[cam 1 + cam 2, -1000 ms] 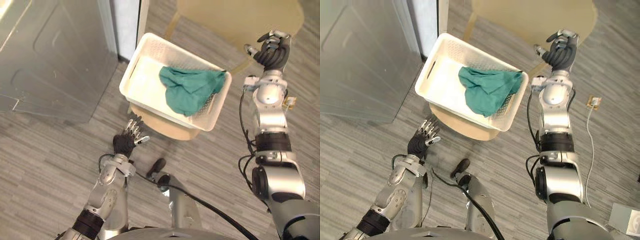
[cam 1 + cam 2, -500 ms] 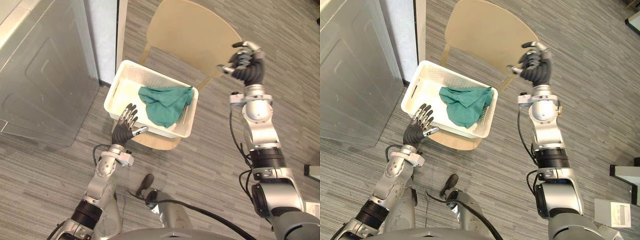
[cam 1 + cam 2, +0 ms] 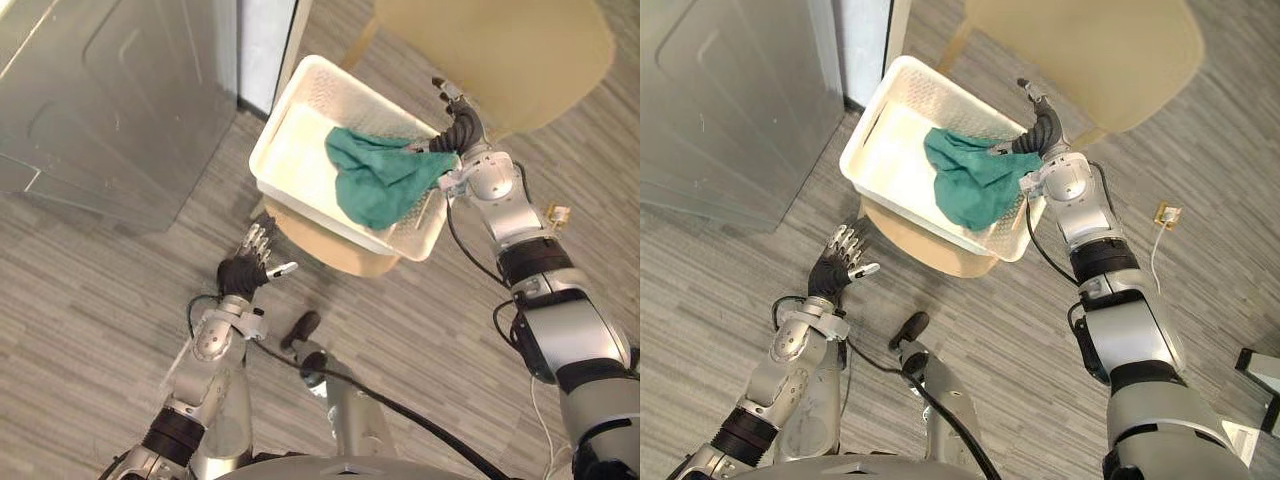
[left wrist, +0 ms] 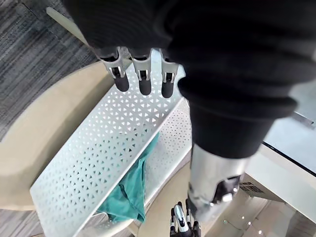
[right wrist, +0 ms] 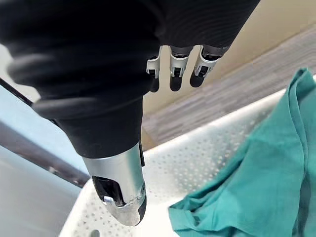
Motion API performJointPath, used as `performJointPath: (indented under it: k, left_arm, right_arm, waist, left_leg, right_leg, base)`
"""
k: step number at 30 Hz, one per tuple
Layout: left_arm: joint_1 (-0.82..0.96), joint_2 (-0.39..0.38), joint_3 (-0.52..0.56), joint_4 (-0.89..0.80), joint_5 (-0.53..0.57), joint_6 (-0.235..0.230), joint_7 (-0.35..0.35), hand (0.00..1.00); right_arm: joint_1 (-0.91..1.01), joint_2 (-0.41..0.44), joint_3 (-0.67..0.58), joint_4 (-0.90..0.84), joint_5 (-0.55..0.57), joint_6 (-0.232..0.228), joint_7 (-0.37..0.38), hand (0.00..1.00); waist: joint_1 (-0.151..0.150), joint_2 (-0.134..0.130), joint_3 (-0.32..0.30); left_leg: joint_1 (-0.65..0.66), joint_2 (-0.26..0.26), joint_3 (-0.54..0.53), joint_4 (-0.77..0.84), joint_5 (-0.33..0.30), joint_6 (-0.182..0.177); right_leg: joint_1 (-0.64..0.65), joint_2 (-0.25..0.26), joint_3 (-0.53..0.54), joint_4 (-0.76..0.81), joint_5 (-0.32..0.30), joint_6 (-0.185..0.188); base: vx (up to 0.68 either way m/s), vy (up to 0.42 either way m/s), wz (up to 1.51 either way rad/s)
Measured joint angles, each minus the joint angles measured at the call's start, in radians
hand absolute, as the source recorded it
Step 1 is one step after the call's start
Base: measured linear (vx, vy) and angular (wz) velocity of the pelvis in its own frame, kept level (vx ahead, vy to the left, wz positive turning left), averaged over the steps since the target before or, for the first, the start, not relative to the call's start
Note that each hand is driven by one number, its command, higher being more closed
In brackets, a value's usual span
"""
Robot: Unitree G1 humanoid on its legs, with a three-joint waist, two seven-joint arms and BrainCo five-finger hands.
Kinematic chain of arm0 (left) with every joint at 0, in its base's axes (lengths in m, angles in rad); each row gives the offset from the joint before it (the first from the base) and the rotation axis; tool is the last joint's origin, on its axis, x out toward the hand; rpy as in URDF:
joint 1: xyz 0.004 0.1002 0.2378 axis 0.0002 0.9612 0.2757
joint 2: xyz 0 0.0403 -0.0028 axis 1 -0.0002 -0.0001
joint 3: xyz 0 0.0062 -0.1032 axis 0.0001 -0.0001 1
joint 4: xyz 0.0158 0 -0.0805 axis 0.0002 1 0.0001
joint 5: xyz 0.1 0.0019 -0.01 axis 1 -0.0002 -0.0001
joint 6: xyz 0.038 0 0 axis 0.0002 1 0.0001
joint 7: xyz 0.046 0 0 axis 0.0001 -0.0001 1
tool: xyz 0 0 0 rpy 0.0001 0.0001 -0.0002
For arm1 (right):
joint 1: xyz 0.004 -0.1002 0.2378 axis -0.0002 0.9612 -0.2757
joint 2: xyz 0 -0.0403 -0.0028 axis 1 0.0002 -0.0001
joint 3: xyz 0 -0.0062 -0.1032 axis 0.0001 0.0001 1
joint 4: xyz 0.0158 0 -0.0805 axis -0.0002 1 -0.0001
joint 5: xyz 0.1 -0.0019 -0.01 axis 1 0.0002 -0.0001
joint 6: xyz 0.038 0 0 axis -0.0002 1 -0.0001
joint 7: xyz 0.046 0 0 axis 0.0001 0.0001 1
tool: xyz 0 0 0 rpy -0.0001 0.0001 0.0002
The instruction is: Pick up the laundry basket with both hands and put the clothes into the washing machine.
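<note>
Step in hand: reaching for basket, nothing lifted yet.

- Washing machine (image 3: 110,100) at robot's left, well apart from basket.
- Chair (image 3: 500,50) carries white basket (image 3: 300,150) on its seat.
- Green cloth (image 3: 380,180) heaped in basket's right half.
- Right hand (image 3: 458,125) at basket's right end, over rim beside cloth. Fingers straight, gripping nothing; contact with rim unclear.
- Left hand (image 3: 245,270) low, short of basket's near side. Fingers spread, empty.

Next move likely calls for left hand to reach opposite rim, then both hands to close together and lift level, since a lopsided hold could tip cloth out.

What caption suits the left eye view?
Right hand at the white basket's rim beside green cloth; left hand open.
</note>
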Motion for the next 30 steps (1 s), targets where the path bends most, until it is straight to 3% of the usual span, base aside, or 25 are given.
performJointPath:
  k: [3, 10, 30]
  left_arm:
    - [-0.009, -0.001, -0.002, 0.0, -0.002, 0.0, -0.001, 0.0]
    - [-0.011, -0.007, -0.004, 0.001, -0.013, -0.001, -0.002, 0.0]
    - [-0.07, -0.026, -0.015, 0.057, -0.061, -0.002, -0.012, 0.0]
  right_arm:
    - [-0.056, 0.0, 0.019, 0.103, -0.014, 0.005, -0.005, 0.0]
    - [-0.111, 0.0, 0.018, 0.204, -0.054, -0.001, -0.027, 0.0]
    - [-0.06, -0.041, 0.06, 0.066, -0.077, -0.023, -0.035, 0.0]
  waist:
    - [0.0, 0.017, 0.031]
    - [0.0, 0.028, 0.04]
    - [-0.01, 0.017, 0.047]
  left_leg:
    - [-0.014, -0.011, -0.014, 0.0, 0.001, 0.0]
    - [-0.046, -0.015, -0.028, 0.0, -0.001, -0.002]
    - [-0.069, 0.009, -0.018, 0.0, -0.01, -0.009]
  right_leg:
    - [-0.005, -0.01, -0.012, 0.004, -0.007, 0.008]
    - [-0.031, -0.012, -0.024, 0.006, -0.014, 0.009]
    - [-0.025, 0.041, -0.011, -0.103, 0.034, 0.002]
  base:
    - [0.07, -0.016, 0.13]
    - [0.07, -0.027, 0.05]
    - [0.04, -0.021, -0.04]
